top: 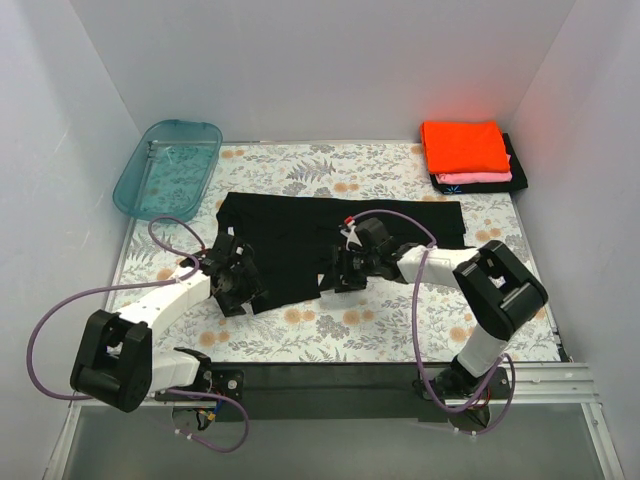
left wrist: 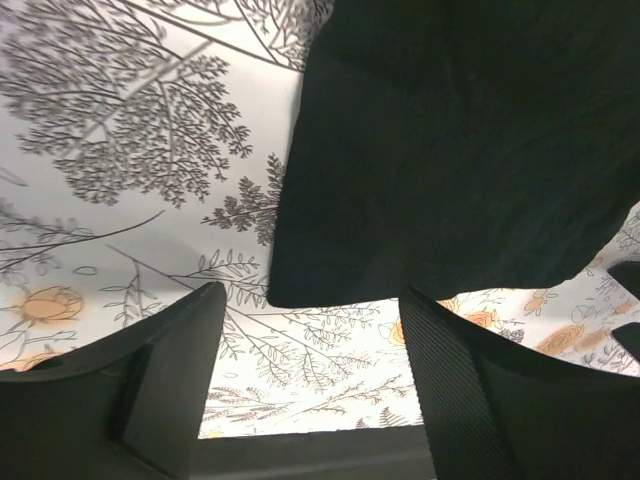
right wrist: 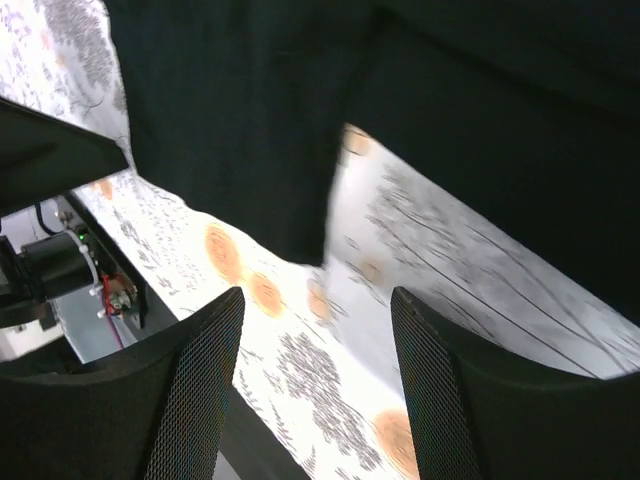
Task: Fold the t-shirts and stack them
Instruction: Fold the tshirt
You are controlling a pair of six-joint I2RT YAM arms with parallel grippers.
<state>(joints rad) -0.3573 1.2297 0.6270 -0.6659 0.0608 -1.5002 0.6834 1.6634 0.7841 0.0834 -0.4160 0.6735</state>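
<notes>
A large plain black t-shirt (top: 300, 240) lies spread on the floral cloth in the middle. My left gripper (top: 240, 290) hangs over its near left corner (left wrist: 420, 160), jaws open and empty, the corner just beyond the fingertips. My right gripper (top: 343, 270) hovers at the shirt's near edge (right wrist: 250, 130), jaws open and empty over bare cloth. At the back right lies a folded stack: the orange shirt (top: 463, 146) on top, the pink one (top: 480, 178) under it, and a black one with a light-blue mark (top: 455, 188) at the bottom.
A teal see-through tub (top: 167, 167) stands at the back left corner. White walls close in the left, back and right. The table's dark front edge (top: 330, 375) runs just behind the arm bases.
</notes>
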